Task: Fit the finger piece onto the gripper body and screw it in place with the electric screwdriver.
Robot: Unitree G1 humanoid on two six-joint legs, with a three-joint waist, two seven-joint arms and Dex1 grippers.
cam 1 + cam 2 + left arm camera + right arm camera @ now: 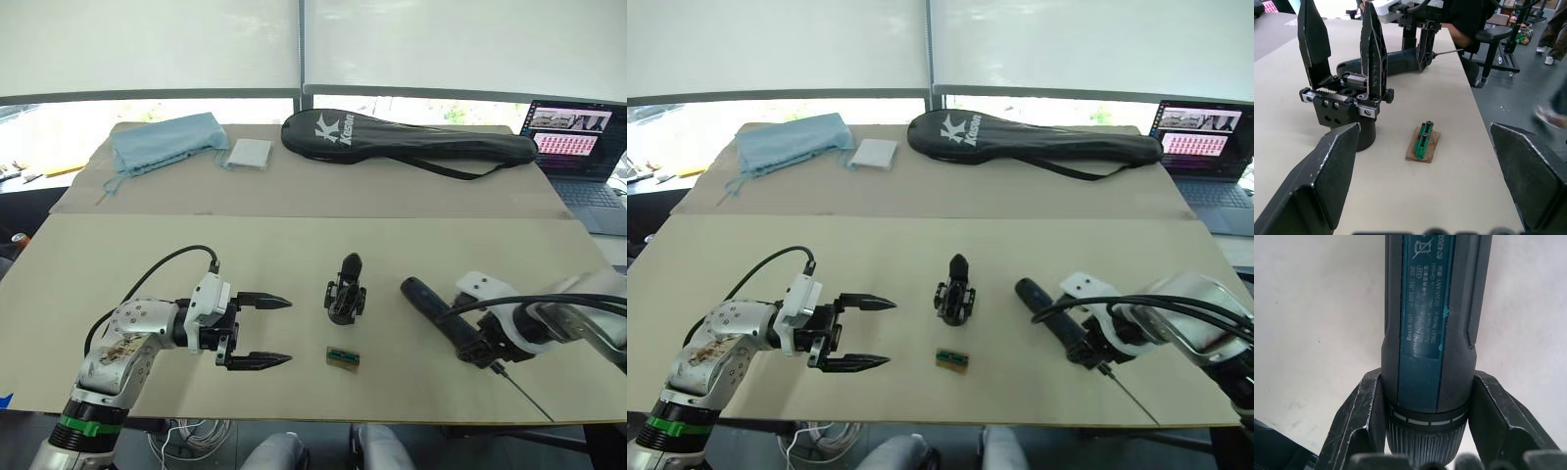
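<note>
Looking down through the head camera, I see my left gripper [277, 331] spread wide and empty above the table [147, 255], its two black fingers pointing at the gripper body [345, 291], which stands upright near the table's middle. A small green-and-brown box [342, 357] lies just in front of that body. My right gripper [482, 342] is clenched around the electric screwdriver [441, 308], which lies slanted on the table to the right of the body, its thin bit [524, 395] reaching toward the near edge. Across the back sit a blue cloth [165, 140], a white pad [247, 153], a long black racket bag [407, 138] with a white "K" logo, and a laptop [582, 157].

From the left wrist, the fingers [1327, 171] stand far apart, nothing between them. The gripper body [1344, 88] is ahead with two pointed pieces rising from it, so I cannot tell which is the separate finger piece. The green-and-brown box [1422, 143] rests beside its round base, and the screwdriver [1396, 61] lies beyond.

From the right wrist, both fingers [1359, 416] press the screwdriver [1432, 333] at its ribbed collar. Its label reads "Bosch GO" and "GERMANY", with smaller print I can't make out.
</note>
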